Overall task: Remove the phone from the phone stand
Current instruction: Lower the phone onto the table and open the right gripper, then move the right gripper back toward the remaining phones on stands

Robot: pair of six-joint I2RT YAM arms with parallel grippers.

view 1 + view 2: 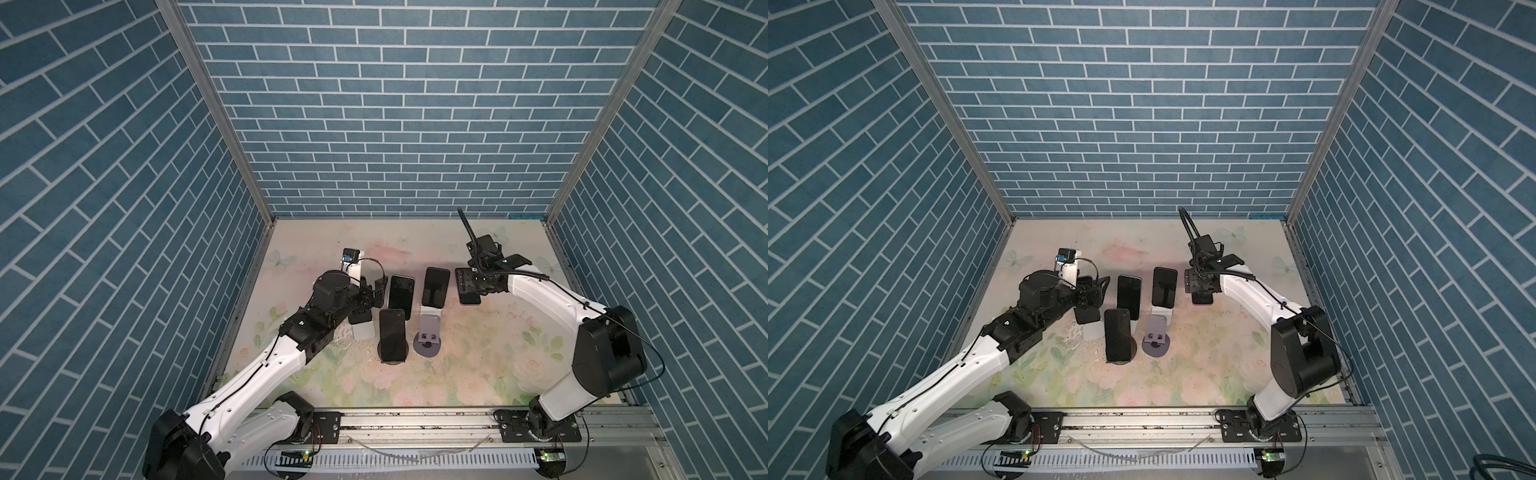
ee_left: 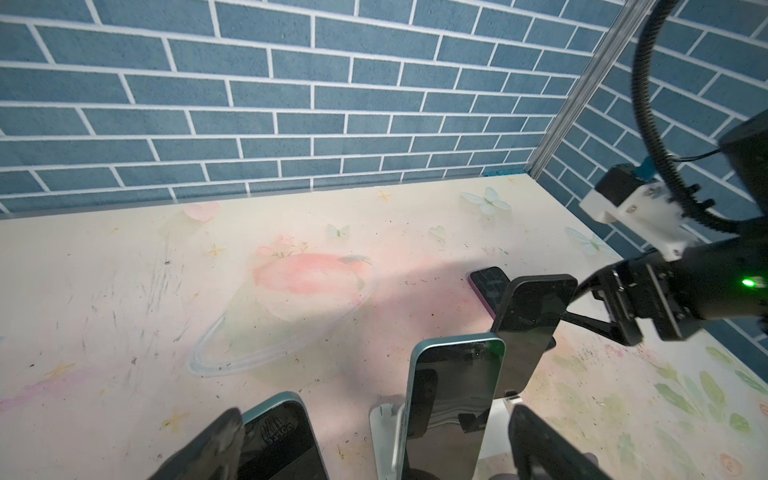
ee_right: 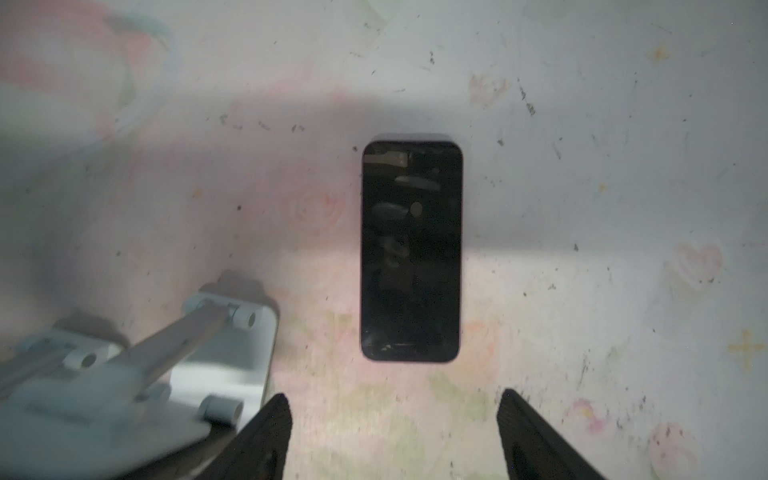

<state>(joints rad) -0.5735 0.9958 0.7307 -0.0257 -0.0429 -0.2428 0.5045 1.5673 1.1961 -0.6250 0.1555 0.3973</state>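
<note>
Blue brick walls (image 1: pixel 395 124) close around a table (image 1: pixel 478 365) with a pale flower print. Several standing phones (image 1: pixel 401 297) lean on stands in the middle, and in front of them one grey stand (image 1: pixel 428 338) is empty. Further right a phone (image 3: pixel 411 249) lies flat on the table. The right gripper (image 3: pixel 394 397) hangs over it with jaws spread, not touching it. The left gripper (image 1: pixel 372 293) has its jaws spread wide at the leftmost phone (image 1: pixel 359 316), pinching nothing.

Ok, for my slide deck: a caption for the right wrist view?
Open right tool above a dark phone lying flat on the table, white stand beside it.
</note>
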